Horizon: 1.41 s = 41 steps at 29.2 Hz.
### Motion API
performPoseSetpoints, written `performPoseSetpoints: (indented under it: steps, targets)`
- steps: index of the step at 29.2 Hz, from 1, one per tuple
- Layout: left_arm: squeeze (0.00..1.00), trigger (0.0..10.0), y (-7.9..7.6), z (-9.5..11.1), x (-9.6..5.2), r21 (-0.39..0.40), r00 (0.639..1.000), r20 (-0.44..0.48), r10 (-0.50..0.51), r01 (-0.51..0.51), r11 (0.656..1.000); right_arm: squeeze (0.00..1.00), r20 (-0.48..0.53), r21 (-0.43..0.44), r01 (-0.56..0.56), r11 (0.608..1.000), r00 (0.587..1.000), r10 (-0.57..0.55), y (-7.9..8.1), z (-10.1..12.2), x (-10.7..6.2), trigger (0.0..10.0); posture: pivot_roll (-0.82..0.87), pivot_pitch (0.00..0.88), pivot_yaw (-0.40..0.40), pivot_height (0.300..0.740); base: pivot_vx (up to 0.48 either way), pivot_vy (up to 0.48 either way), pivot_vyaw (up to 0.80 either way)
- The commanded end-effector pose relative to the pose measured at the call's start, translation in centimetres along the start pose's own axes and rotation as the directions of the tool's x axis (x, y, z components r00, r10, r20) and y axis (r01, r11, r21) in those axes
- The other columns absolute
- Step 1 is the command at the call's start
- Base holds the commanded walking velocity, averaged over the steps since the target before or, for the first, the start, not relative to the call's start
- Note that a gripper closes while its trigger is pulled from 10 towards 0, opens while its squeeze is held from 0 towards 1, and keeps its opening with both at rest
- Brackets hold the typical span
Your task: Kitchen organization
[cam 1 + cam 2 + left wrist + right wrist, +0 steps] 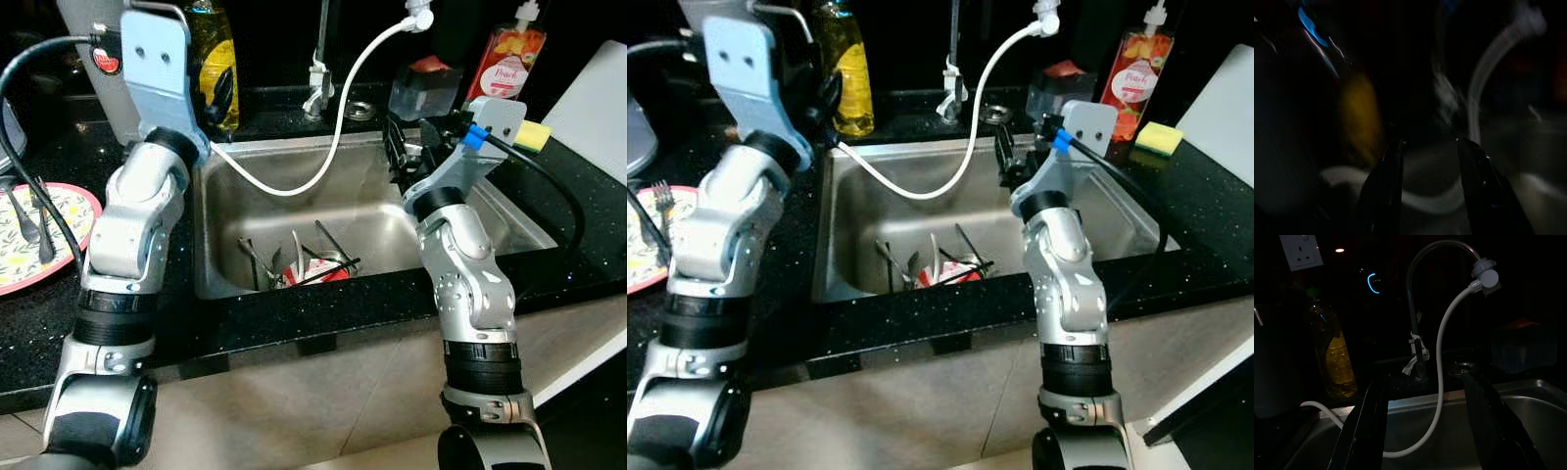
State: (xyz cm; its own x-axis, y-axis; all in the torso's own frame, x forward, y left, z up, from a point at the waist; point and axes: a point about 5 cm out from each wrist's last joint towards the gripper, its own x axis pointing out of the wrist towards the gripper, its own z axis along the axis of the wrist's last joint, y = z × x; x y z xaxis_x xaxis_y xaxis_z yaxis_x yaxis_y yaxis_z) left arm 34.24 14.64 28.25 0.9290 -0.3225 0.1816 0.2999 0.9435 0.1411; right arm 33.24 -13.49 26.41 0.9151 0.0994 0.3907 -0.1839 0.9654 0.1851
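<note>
Two silver arms are being held up over a black speckled bench (294, 313), the largest thing in view, into which a steel sink (227, 235) is sunk at the centre. A white board (598, 98) is lying across the bench at 2 o'clock from the sink. At 12 o'clock of the basin a tall tap (1418, 308) is standing, and a white hose (333, 137) is being fed from its nozzle down in a loop across the basin to the sink's 10 o'clock corner. A bottle of yellow liquid (847, 69) is standing at 11 o'clock of the sink, and a pump bottle with a peach label (505, 59) at 1 o'clock, with a clear box with a red top (423, 86) just at its 9 o'clock. A floral plate (73, 211) carrying a fork (658, 201) is lying at 9 o'clock on the bench. A yellow sponge (1159, 137) is lying near the peach bottle. In the basin, at 6 o'clock, a heap of cutlery (299, 262) is lying over something red.

The left claw (1427, 149) is being held near the yellow bottle, its fingers parted and empty. The right claw (1422, 382) is being held above the basin's 2 o'clock rim, facing the tap, its fingers spread wide with nothing between them.
</note>
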Motion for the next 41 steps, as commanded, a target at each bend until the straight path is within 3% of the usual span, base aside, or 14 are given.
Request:
performPoseSetpoints:
  steps: [1, 7, 16, 18, 21, 29, 31, 33, 35, 36, 37, 38, 39, 41]
  targets:
    - [0.0, 10.0, -0.4, -1.2, -0.3, -0.04, 0.994, -0.089, -0.07, 0.066, 0.997, 0.0, 0.008, -0.001, -0.001, 1.0, 1.0, 0.001, 0.1, 0.1, -0.2, 10.0, 0.04, 0.0, -0.007, 0.74, 0.0, 0.0, 0.0]
    - [0.0, 10.0, 0.7, -2.4, -0.4, 0.002, 0.986, -0.169, 0.015, -0.015, 1.0, 0.0, 0.004, -0.004, -0.013, 1.0, 1.0, 0.013, 0.2, 0.1, 0.0, 10.0, 0.05, 0.0, -0.016, 0.74, 0.0, 0.0, 0.0]
    - [0.0, 10.0, 0.7, -2.8, -0.7, 0.011, 0.98, -0.199, 0.025, -0.024, 1.0, 0.0, 0.004, 0.001, -0.005, 1.0, 1.0, 0.005, 0.3, 0.0, -0.1, 10.0, 0.05, 0.0, -0.007, 0.74, 0.0, 0.0, 0.0]
    - [0.0, 10.0, -0.1, -2.7, -0.7, -0.019, 0.979, -0.198, -0.052, 0.049, 0.999, 0.0, 0.008, -0.003, -0.015, 1.0, 1.0, 0.015, 0.4, 0.1, 0.0, 10.0, 0.05, 0.0, -0.007, 0.74, 0.0, 0.0, 0.0]
    - [0.0, 10.0, -2.7, -1.5, -1.9, -0.137, 0.94, -0.119, -0.321, 0.304, 0.943, 0.0, 0.015, -0.011, -0.029, 1.0, 0.999, 0.029, 0.5, 0.3, 0.1, 10.0, 0.04, 0.0, -0.017, 0.74, 0.0, 0.0, 0.0]
    - [0.0, 10.0, -3.4, -1.8, -2.7, -0.105, 0.908, -0.135, -0.396, 0.385, 0.917, 0.0, -0.003, -0.024, -0.043, 0.999, 0.999, 0.043, 0.3, 0.1, -0.1, 10.0, 0.05, 0.0, -0.008, 0.74, 0.0, 0.0, 0.0]
    - [0.0, 10.0, -3.3, -1.8, -2.5, -0.108, 0.911, -0.14, -0.387, 0.375, 0.921, 0.0, -0.029, -0.019, -0.127, 0.992, 0.992, 0.126, 1.0, 0.0, -0.1, 10.0, 0.05, 0.0, -0.008, 0.74, 0.0, 0.0, 0.0]
    - [0.0, 10.0, -3.1, -1.8, -2.4, -0.101, 0.911, -0.143, -0.386, 0.375, 0.921, 0.0, -0.083, -0.03, -0.317, 0.948, 0.946, 0.314, 2.8, -0.5, -0.9, 10.0, 0.04, 0.0, -0.015, 0.74, 0.0, 0.0, 0.0]
    - [0.0, 10.0, -2.6, -1.7, -2.4, -0.103, 0.921, -0.143, -0.361, 0.349, 0.931, 0.0, -0.197, -0.021, -0.61, 0.792, 0.78, 0.595, 5.4, -1.4, -3.3, 10.0, 0.04, 0.0, -0.017, 0.74, 0.0, 0.0, 0.0]
    - [0.0, 10.0, -2.6, -1.7, -2.4, -0.103, 0.921, -0.143, -0.361, 0.349, 0.931, 0.0, -0.197, -0.021, -0.61, 0.792, 0.78, 0.595, 5.4, -1.4, -3.3, 10.0, 0.04, 0.0, -0.017, 0.74, 0.0, 0.0, 0.0]
    - [0.0, 10.0, -2.5, -1.7, -2.5, -0.105, 0.924, -0.143, -0.355, 0.342, 0.934, 0.0, -0.226, -0.008, -0.669, 0.743, 0.725, 0.651, 5.9, -1.7, -4.1, 10.0, 0.04, 0.0, -0.017, 0.74, 0.0, 0.0, 0.0]
    - [0.0, 10.0, -2.3, -1.8, -2.5, -0.107, 0.928, -0.15, -0.342, 0.329, 0.938, 0.0, -0.276, -0.024, -0.752, 0.659, 0.638, 0.719, 6.4, -2.1, -5.3, 10.0, 0.05, 0.0, -0.02, 0.74, 0.0, 0.0, 0.0]
    - [0.0, 10.0, -2.1, -1.9, -2.7, -0.104, 0.928, -0.156, -0.338, 0.325, 0.94, 0.0, -0.293, -0.02, -0.783, 0.621, 0.599, 0.745, 6.5, -2.3, -6.0, 10.0, 0.05, 0.0, -0.021, 0.74, 0.0, 0.0, 0.0]
    - [0.0, 10.0, -1.8, -2.1, -2.9, -0.097, 0.93, -0.167, -0.328, 0.315, 0.944, 0.0, -0.284, 0.005, -0.784, 0.621, 0.594, 0.753, 6.4, -2.2, -6.1, 10.0, 0.05, 0.0, -0.021, 0.74, 0.0, 0.0, 0.0]
